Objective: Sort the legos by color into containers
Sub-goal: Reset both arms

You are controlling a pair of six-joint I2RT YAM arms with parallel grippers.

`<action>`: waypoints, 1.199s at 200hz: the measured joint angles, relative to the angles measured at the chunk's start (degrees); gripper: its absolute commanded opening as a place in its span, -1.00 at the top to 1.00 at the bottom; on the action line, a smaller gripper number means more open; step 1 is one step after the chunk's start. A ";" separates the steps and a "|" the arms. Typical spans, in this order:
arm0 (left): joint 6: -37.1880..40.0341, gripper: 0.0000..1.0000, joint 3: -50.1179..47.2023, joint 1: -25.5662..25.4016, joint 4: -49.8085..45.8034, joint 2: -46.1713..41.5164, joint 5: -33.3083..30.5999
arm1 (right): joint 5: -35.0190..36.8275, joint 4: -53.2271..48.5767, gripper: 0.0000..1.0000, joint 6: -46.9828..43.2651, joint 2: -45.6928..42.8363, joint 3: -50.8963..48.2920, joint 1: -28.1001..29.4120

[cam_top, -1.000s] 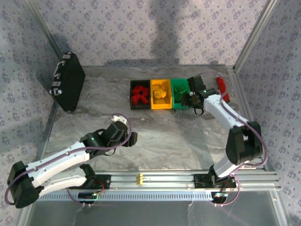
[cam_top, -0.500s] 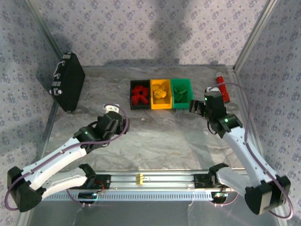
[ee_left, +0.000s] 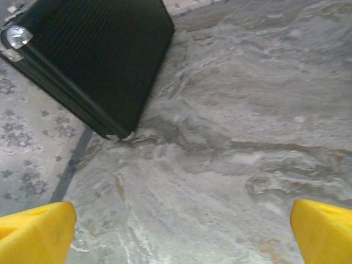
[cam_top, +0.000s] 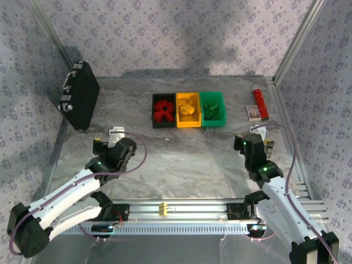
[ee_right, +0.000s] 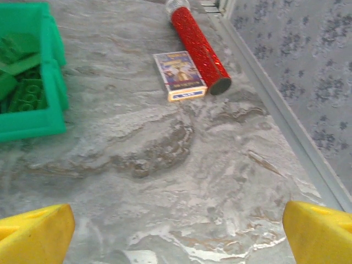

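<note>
The white right arm has pulled back from the green plastic bin toward the near edge, the white left arm has swung left, and both jaws have opened wide.

No readable text.
The small box beside the red tube carries coloured print, too blurred to make out.

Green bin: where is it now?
Top view, far side: green bin is rightmost of three, beside the yellow bin, small box to its right.
</note>
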 measured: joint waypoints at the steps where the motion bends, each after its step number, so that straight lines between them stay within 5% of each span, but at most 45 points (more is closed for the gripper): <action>1: 0.09 -1.00 -0.17 0.00 0.11 -0.11 -0.09 | 0.09 0.09 -0.98 -0.02 0.02 -0.11 0.00; 60: 5.92 -1.00 -11.87 3.04 10.51 -8.24 -4.17 | 2.23 9.20 -0.99 -0.79 0.31 -10.99 -0.92; 135: 7.87 -1.00 -19.93 4.87 16.96 -18.93 -4.70 | 4.42 13.88 -0.99 0.90 -0.09 -12.48 -2.03; 240: 7.67 -0.99 -29.97 24.76 40.92 -20.59 7.37 | 2.80 42.25 -0.98 -3.13 19.37 -14.82 -5.44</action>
